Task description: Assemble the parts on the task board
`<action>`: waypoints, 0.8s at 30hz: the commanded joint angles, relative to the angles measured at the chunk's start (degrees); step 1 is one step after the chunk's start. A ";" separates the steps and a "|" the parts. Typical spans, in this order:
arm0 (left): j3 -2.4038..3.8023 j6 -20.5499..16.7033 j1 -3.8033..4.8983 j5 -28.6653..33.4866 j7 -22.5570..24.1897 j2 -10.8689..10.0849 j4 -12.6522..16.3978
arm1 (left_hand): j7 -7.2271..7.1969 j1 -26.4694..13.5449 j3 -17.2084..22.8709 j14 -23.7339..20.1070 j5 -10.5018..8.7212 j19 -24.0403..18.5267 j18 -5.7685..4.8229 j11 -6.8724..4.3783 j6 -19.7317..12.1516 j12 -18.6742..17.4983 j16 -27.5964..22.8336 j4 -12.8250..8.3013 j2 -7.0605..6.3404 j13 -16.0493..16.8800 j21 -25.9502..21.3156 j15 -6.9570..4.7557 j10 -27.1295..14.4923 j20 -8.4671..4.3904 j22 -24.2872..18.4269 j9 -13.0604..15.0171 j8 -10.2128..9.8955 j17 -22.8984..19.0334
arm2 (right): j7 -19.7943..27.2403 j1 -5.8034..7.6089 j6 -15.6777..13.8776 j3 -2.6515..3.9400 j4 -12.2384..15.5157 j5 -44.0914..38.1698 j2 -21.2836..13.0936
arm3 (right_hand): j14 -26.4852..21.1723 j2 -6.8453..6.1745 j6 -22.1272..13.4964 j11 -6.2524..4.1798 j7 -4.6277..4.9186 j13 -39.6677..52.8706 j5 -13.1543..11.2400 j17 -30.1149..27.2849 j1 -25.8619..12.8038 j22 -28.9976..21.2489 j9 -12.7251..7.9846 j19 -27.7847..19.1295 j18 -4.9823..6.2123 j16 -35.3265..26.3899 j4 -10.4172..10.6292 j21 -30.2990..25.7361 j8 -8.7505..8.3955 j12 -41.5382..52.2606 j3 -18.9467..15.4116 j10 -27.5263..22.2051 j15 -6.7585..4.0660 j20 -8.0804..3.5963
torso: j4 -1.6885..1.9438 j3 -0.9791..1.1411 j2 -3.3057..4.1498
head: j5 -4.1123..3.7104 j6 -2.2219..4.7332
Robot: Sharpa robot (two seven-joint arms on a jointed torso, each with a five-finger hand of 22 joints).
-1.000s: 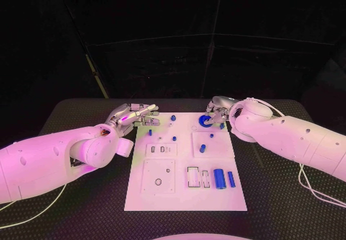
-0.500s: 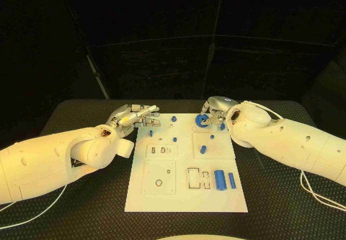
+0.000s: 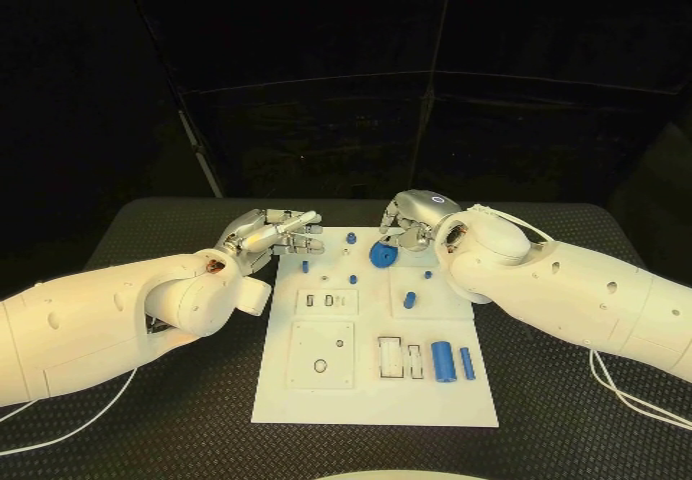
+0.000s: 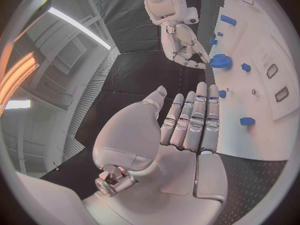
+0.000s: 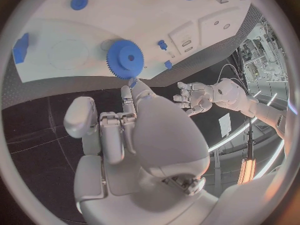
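The white task board (image 3: 368,395) lies in the middle of the table. A blue gear (image 3: 382,254) rests on its far part, also seen on the board (image 5: 56,40) as the gear (image 5: 125,59) in the right wrist view. My right hand (image 3: 413,222) hovers just behind the gear, and one extended fingertip (image 5: 133,85) touches its rim while the thumb tip is at the rim too. At the board's far left edge my left hand (image 3: 274,236) holds nothing, its fingers (image 4: 190,120) straight and side by side. From the left wrist, the right hand (image 4: 181,42) reaches the gear (image 4: 220,61).
Small blue pegs (image 3: 351,238) stand on the far half of the board, with a short blue piece (image 3: 408,298) at mid right. Two blue cylinders (image 3: 440,360) lie near the right front corner. Round holes sit at the front left, with slotted recesses behind them.
My right hand has shifted left toward the board's middle, and the blue gear has moved with it, left and a little nearer. The left hand has stayed put.
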 commanded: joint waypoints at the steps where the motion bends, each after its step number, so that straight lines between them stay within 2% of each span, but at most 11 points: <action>1: 0.05 0.53 0.11 -0.25 0.69 0.01 0.11 | 2.19 -0.31 0.03 0.42 0.09 0.57 0.81 0.15 0.44 0.31 -0.20 -0.15 -0.21 -0.02 -0.11 -0.04 0.31 -0.01 -0.08 0.03 0.28 -0.05 | 0.17 0.10 -1.75 -0.61 -0.12 -1.28 0.94 | 5.87 -0.87 -0.38 -0.34 -0.02 10.83 -0.17 14.70 0.12 0.06 -0.13 -0.03 -0.85 0.36 0.02 0.24 -0.23 0.07 -0.13 3.27 -0.26 -0.35 | -0.11 -0.05 0.01 | 0.16 -0.15; 7: 0.05 0.51 0.12 -0.25 0.71 0.09 0.14 | 2.19 -0.31 0.03 0.42 0.09 0.57 0.81 0.15 0.44 0.31 -0.20 -0.15 -0.21 -0.02 -0.11 -0.04 0.31 -0.01 -0.08 0.03 0.28 -0.05 | 0.50 0.11 -1.85 -2.07 -1.73 -1.43 3.70 | 5.88 -0.87 -0.43 -0.31 0.01 10.82 -0.14 14.74 -0.05 0.11 -0.18 0.00 -0.86 0.37 0.04 0.27 -0.33 0.05 -0.02 3.26 -0.25 -0.35 | 0.03 0.02 0.08 | 0.23 -0.32; 10: 0.06 0.52 0.12 -0.25 0.71 0.15 0.14 | 2.19 -0.31 0.03 0.42 0.09 0.57 0.81 0.15 0.44 0.31 -0.20 -0.15 -0.21 -0.02 -0.11 -0.04 0.31 -0.01 -0.08 0.03 0.28 -0.05 | 0.60 0.11 -1.65 -2.49 -2.72 -1.50 4.94 | 5.86 -0.87 -0.47 -0.30 0.03 10.78 -0.13 14.68 -0.14 0.08 -0.21 -0.02 -0.86 0.35 0.06 0.25 -0.39 0.02 0.04 3.24 -0.24 -0.35 | 0.13 -0.01 0.11 | 0.25 -0.36; 18: 0.06 0.49 0.15 -0.25 0.71 0.08 0.08 | 2.19 -0.31 0.03 0.42 0.09 0.57 0.81 0.15 0.44 0.31 -0.20 -0.15 -0.21 -0.02 -0.11 -0.04 0.31 -0.01 -0.08 0.03 0.28 -0.05 | 0.24 0.10 -2.12 -2.82 -3.95 -2.25 5.72 | 5.87 -1.02 -0.77 -0.20 0.16 10.58 -0.10 14.70 -0.61 0.09 -0.39 0.00 -0.87 0.36 0.10 0.26 -0.78 -0.13 0.30 3.10 -0.17 -0.32 | -0.12 0.07 -0.06 | 0.52 -0.63; 24: 0.06 0.50 0.16 -0.25 0.72 0.07 -0.06 | 2.19 -0.31 0.03 0.42 0.09 0.57 0.81 0.15 0.44 0.31 -0.20 -0.15 -0.21 -0.02 -0.11 -0.04 0.31 -0.01 -0.08 0.03 0.28 -0.05 | 0.25 0.09 -2.59 -2.86 -3.52 -2.40 4.88 | 5.88 -1.21 -1.12 -0.06 0.33 10.54 -0.10 14.75 -0.96 0.11 -0.58 0.01 -0.88 0.37 0.06 0.27 -1.21 -0.17 0.58 3.08 -0.07 -0.25 | -0.23 0.16 -0.07 | 0.48 -0.71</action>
